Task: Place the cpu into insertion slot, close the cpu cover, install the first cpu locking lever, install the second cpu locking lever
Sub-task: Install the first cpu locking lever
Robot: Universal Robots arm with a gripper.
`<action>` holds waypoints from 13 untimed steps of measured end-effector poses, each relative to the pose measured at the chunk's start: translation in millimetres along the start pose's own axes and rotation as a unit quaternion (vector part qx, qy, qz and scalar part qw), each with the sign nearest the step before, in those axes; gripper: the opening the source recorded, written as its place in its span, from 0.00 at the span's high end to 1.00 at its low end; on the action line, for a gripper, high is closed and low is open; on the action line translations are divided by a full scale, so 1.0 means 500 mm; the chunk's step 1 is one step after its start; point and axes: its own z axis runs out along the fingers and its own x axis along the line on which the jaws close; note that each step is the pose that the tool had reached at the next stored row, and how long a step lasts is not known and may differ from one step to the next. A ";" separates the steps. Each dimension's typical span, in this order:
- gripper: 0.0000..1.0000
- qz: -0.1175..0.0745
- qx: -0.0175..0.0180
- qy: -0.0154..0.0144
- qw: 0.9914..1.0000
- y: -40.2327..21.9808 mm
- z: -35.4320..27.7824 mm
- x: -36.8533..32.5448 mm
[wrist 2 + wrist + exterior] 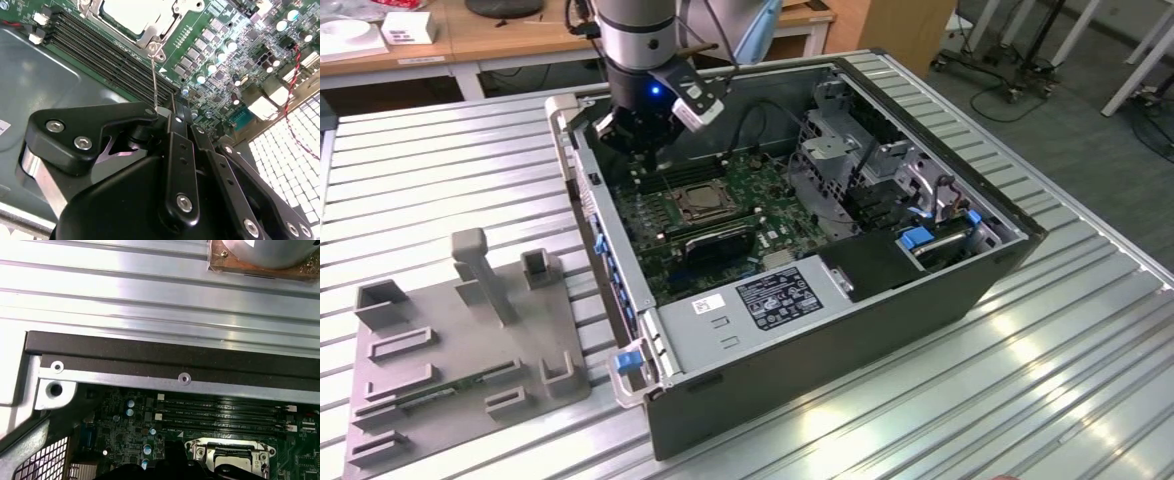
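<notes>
The cpu (126,11) lies in the insertion slot (698,204) on the green motherboard, its pale metal top showing through the silvery cpu cover (150,34) lying flat around it. In the first wrist view the slot (231,458) sits just past the memory slots. A thin wire locking lever (154,75) stands up from the socket's corner, and its free end touches the fingertips of my gripper (175,114). The black fingers look shut together. In the exterior view my gripper (631,150) hangs over the memory slots, beside the socket, near the case's far wall.
Long black memory slots (105,55) run between socket and case wall (150,352). A drive cage (847,160) and power supply (774,295) fill the case's other side. A grey fixture plate (454,340) lies on the slatted table at the exterior view's left.
</notes>
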 end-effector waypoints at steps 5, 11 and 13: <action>0.89 0.000 -0.001 0.000 1.000 -0.001 0.002 -0.007; 0.89 0.000 -0.001 0.000 1.000 -0.002 0.004 -0.024; 0.89 0.000 -0.002 0.000 1.000 -0.003 0.004 -0.029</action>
